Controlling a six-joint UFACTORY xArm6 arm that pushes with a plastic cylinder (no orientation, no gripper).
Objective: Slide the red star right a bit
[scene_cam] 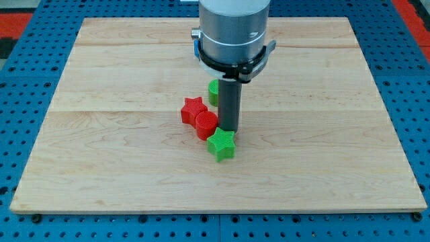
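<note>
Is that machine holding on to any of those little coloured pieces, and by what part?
Nothing is held. The arm ends in a plain rod; my tip rests among the blocks, right of the red cylinder and red star, just above the green star.

My arm point(234, 30) hangs upright, rod straight down, my tip point(229, 130) on the board

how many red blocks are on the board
2, touching: the red star left of centre, and the red round block at its lower right, just left of my tip. The rod might hide others.
</note>
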